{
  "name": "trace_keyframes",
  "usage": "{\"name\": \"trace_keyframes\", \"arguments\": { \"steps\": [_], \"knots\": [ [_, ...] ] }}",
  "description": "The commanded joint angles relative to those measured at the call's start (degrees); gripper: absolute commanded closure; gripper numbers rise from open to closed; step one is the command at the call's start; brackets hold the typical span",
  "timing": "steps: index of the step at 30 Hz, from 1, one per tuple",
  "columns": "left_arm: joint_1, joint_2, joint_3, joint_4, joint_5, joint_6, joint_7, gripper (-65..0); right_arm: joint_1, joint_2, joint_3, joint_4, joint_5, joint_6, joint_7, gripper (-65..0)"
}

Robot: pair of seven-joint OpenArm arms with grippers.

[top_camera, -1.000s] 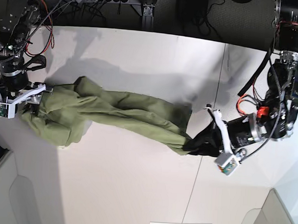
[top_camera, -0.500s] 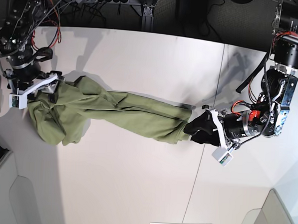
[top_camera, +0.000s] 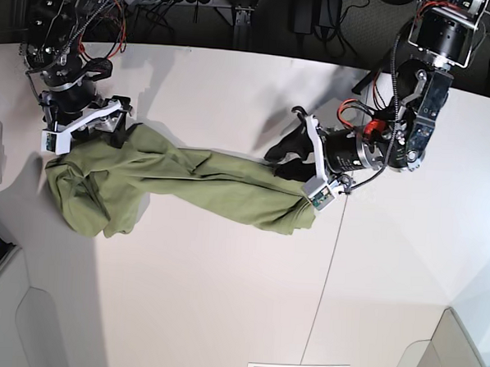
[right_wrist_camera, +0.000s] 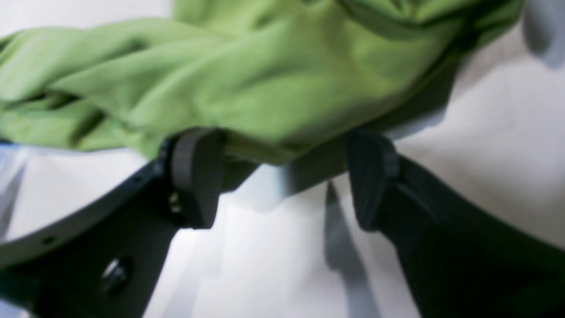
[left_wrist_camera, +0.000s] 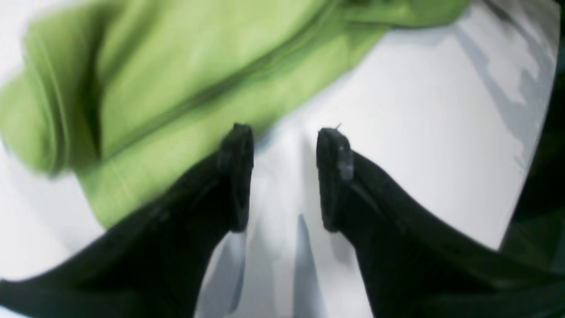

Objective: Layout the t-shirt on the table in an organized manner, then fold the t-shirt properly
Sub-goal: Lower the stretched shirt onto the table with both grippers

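Green cloth, soft and wrinkly: the t-shirt (top_camera: 179, 184) lies on the white worktop (top_camera: 222, 314), bunched into a long twisted rope between the two tools. The left tool (left_wrist_camera: 284, 176) is let go, with bare worktop between its fingers and the shirt just beside it. The right tool (right_wrist_camera: 282, 176) is wide apart too, and the shirt's edge sits just ahead of it, not pinched. I think both have let go to find better corners.

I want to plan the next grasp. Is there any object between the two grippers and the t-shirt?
Nothing visible is in the way. The left gripper stands open over bare table, the t-shirt just beside one finger. The right gripper is open with the cloth edge directly ahead of its fingers.
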Motion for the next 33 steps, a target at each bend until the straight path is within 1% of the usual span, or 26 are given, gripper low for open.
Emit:
{"name": "trace_keyframes", "arguments": {
  "steps": [1, 4, 7, 8, 9, 10, 12, 14, 15, 17, 19, 20, 22, 25, 28, 31, 33],
  "knots": [
    [-2.1, -1.0, -0.7, 0.7, -0.4, 0.8, -2.4, -24.0, 1.4, 0.3, 0.1, -0.1, 0.7, 0.2, 1.3, -43.2],
    [-4.3, -0.9, -0.7, 0.7, 1.6, 3.1, -3.3, -24.1, 3.5, 0.3, 0.1, -2.4, 0.7, 0.2, 1.3, -43.2],
    [-6.0, -0.9, -0.7, 0.4, 2.8, 3.5, -3.6, -24.1, 4.7, 0.3, 0.1, -3.1, 0.7, 0.2, 1.3, -43.1],
    [-6.3, -0.9, -0.7, -0.1, 2.9, 3.5, -4.0, -24.1, 4.9, 0.3, 0.0, -3.0, 0.7, 0.2, 1.4, -42.0],
    [-6.5, -0.9, -0.7, -1.0, 2.9, 3.5, -4.2, -24.1, 4.9, 0.3, 0.0, -3.0, 0.7, 0.2, 1.5, -38.5],
    [-6.8, -0.7, -0.7, -2.3, 3.0, 3.5, -4.4, -24.0, 4.9, 0.3, 0.0, -3.0, 0.7, 0.2, 1.5, -33.5],
    [-7.5, -0.2, -0.7, -6.0, 3.7, 3.5, -5.5, -24.0, 5.0, 0.3, 0.0, -3.0, 0.7, 0.2, 1.5, -21.0],
    [-8.6, 0.7, -0.7, -10.4, 5.8, 3.5, -7.9, -24.0, 5.1, 0.3, 0.1, -3.0, 0.7, 0.2, 1.5, -6.8],
    [-9.4, 1.1, -0.7, -12.6, 6.9, 3.5, -9.4, -22.8, 5.4, 0.3, 0.1, -2.9, 0.7, 0.3, 1.5, 0.0],
    [-11.1, 1.8, -0.7, -16.6, 8.5, 3.5, -11.6, -14.5, 6.0, 0.3, 0.1, -2.8, 0.7, 0.7, 1.3, 0.0],
    [-12.8, 2.2, -0.7, -19.1, 8.7, 3.5, -12.1, -3.2, 6.0, 0.3, 0.1, -1.6, 1.6, 1.9, 1.5, 0.0],
    [-13.4, 2.2, -0.7, -19.4, 8.7, 3.5, -12.0, 0.0, 6.0, 0.3, 0.1, -0.5, 2.3, 2.3, 1.4, 0.0],
    [-14.5, 1.7, -0.9, -19.1, 8.2, 3.5, -11.7, 0.0, 6.0, 0.3, 0.0, 2.0, 3.4, 3.7, 1.5, 0.0],
    [-16.4, 0.1, -1.6, -17.7, 5.3, 3.5, -11.5, 0.0, 7.1, 0.3, 0.0, 6.2, 4.8, 5.3, 1.5, 0.0],
    [-18.6, -1.4, -2.9, -16.1, 4.6, 3.4, -10.5, 0.0, 10.4, 0.3, 0.1, 7.1, 4.7, 5.4, 1.5, 0.0],
    [-20.8, -2.0, -3.1, -16.0, 4.8, 2.8, -9.4, 0.0, 14.1, 0.3, 0.1, 6.3, 4.1, 5.4, 1.5, 0.0],
    [-21.9, -1.9, -3.1, -16.5, 6.1, 2.8, -9.6, 0.0, 17.0, 0.3, 0.0, 4.8, 2.8, 5.4, 1.5, 0.0]
  ]
}}
